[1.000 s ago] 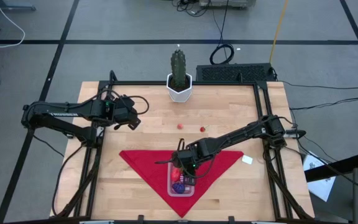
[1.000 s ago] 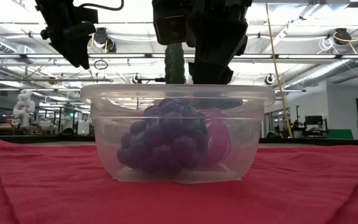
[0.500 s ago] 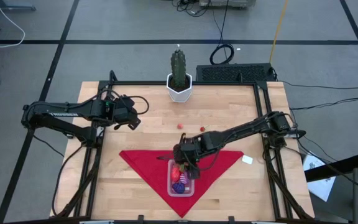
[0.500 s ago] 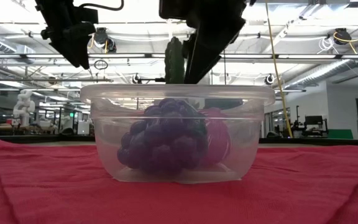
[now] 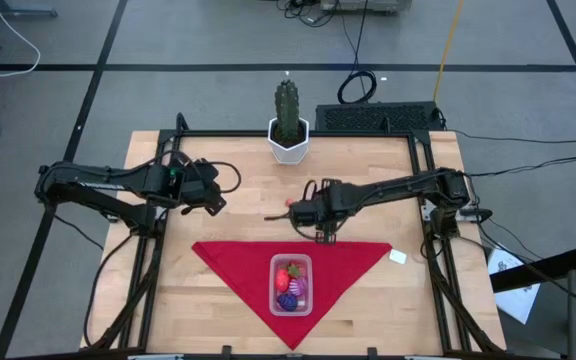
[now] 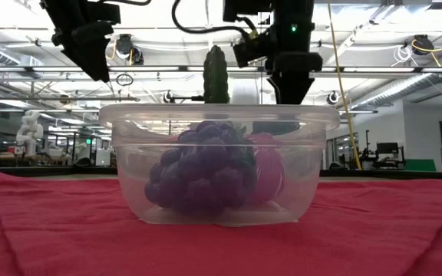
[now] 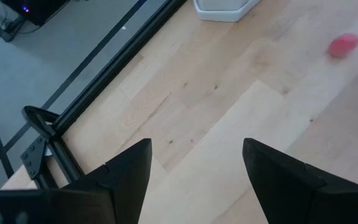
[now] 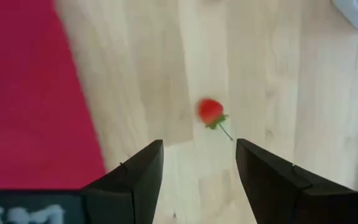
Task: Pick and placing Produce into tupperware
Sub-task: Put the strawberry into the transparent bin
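Note:
The clear tupperware [image 5: 274,286] stands on the red cloth [image 5: 228,258] near the table's near edge. It holds a red strawberry [image 5: 286,275], purple grapes [image 6: 198,172] and a pink piece [image 6: 271,169]. My right gripper [image 5: 293,210] is open over bare wood beyond the cloth's far edge. In the right wrist view a small red piece with a green stem [image 8: 210,111] lies on the wood just ahead of the right gripper [image 8: 197,146]. My left gripper [image 5: 211,197] is, open, above the table's left part. Its wrist view shows a pink piece [image 7: 342,45] on the wood.
A green cactus in a white pot [image 5: 287,125] stands at the middle of the far edge and shows behind the tupperware in the low view [image 6: 216,73]. A small white tag [image 5: 398,257] lies right of the cloth. Black rails frame the table.
My right gripper has risen out of the tupperware and moved toward the far edge, off the red cloth, to above the bare wood by the loose red pieces. The strawberry in the tupperware has come into view. My left arm has moved slightly.

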Controlling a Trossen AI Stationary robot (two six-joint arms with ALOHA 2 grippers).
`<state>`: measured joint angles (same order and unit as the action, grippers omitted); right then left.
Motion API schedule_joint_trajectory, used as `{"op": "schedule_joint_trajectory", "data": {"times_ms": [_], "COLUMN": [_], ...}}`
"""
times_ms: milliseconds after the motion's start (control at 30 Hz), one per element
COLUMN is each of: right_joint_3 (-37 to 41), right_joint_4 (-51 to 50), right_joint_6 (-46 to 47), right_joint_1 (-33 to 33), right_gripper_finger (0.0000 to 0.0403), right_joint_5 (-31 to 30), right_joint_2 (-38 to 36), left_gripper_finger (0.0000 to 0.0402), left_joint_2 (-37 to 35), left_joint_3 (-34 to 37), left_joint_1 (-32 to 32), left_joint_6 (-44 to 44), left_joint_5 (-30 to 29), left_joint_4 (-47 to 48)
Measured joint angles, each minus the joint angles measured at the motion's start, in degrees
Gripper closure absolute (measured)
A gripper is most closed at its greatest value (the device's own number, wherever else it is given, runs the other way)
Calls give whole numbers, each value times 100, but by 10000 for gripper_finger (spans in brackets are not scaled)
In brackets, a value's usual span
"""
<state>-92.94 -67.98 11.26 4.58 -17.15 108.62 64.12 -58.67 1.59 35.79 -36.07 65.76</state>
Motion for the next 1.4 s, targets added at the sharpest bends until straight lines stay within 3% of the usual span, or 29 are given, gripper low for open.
{"op": "schedule_joint_trajectory", "data": {"times_ms": [567, 933, 1400], "right_joint_3": [1434, 1501, 1998], "right_joint_4": [972, 2177, 2437], "right_joint_6": [-1848, -2702, -3040], "right_joint_1": [-529, -601, -804], "right_gripper_finger": [209, 209, 209], "right_joint_5": [66, 68, 74], "right_joint_2": [0, 2, 2], "left_gripper_finger": [144, 144, 144], "left_joint_2": [0, 0, 0], "left_joint_3": [0, 0, 0], "left_joint_1": [239, 235, 235], "left_joint_6": [-105, -444, -446], "left_joint_5": [-52, -55, -52], "left_joint_4": [-284, -629, -627]}}
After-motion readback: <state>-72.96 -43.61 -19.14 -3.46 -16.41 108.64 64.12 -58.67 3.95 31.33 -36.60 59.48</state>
